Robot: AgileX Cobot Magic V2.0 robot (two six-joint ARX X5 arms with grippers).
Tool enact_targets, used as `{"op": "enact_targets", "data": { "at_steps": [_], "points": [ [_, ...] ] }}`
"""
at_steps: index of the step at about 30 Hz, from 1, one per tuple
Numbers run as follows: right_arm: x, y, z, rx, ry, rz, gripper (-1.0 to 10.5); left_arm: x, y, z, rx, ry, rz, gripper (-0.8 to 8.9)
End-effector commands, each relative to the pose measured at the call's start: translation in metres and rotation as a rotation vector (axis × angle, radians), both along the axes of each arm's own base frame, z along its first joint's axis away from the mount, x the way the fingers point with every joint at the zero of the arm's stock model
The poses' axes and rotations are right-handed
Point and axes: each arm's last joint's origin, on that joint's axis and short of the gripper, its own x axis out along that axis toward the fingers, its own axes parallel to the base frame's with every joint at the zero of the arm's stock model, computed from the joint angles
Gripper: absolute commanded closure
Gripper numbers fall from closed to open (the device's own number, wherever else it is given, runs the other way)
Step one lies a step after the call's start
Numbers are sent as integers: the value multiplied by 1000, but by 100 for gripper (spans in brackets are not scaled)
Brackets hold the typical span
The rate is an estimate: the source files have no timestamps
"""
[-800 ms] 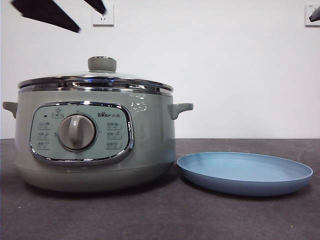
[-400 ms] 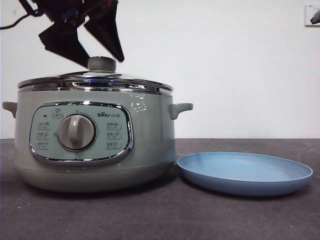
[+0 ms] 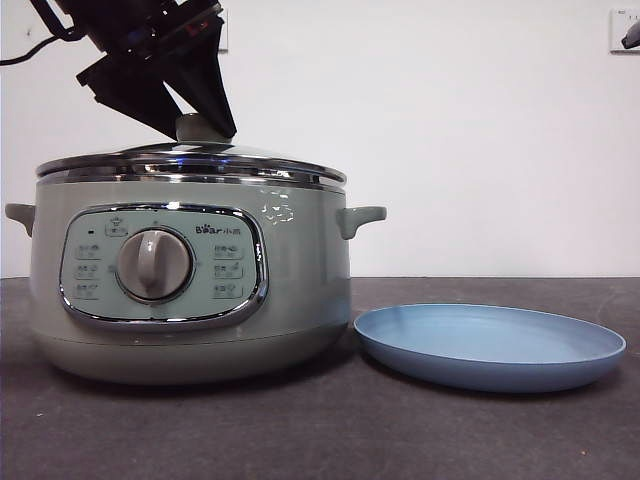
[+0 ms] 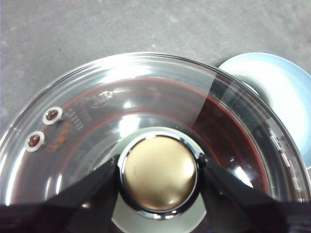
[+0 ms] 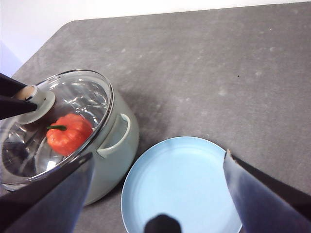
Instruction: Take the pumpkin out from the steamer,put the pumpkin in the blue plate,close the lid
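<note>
Two black jaws of the left claw stand one on each side of the lid's knob, touching or almost touching its chrome collar, so the claw is closing around the knob; I cannot say that it presses firmly yet. The lid is round glass with a shiny steel rim, and it sits flat on the steamer, directly under this claw. I judge the lid to be rather heavy for its size, stiff, smooth and breakable, so the knob is the only sensible place to take it, and the lift should go straight up to avoid a swing. The knob has a pale green base and a glossy, domed top, which may slip if the hold is too high. Through the glass, in the right wrist view, the pumpkin lies inside the pot, below and a little beside the left claw; it is small, orange-red, with a dark green stem, probably light and hard plastic, best taken across its body. The right claw hangs with its jaws wide apart above the blue plate, which looks matte, shallow and light, and lies on the grey bench just beside the steamer.
</note>
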Motion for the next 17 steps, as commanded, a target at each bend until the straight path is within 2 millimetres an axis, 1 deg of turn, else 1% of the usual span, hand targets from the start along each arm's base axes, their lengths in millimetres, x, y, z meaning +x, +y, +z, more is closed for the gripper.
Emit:
{"op": "enact_targets", "data": {
  "at_steps": [1,4,7,9,12,17],
  "points": [
    [0,0,1,1,-4,4,505,0,-1,-1,13,-9,-15,822],
    [0,0,1,0,-4,3,505,0,0,3,2,-33,-12,822],
    [0,0,1,3,-7,2,506,-5,3,13,-14,-71,-8,822],
    [1,0,2,11,-21,1,506,-9,5,23,-19,-107,5,822],
    [4,3,5,26,-54,27,506,-19,11,44,-26,-180,37,822],
    [19,22,12,47,-33,105,505,-47,27,76,-34,-307,108,822]
  ]
}}
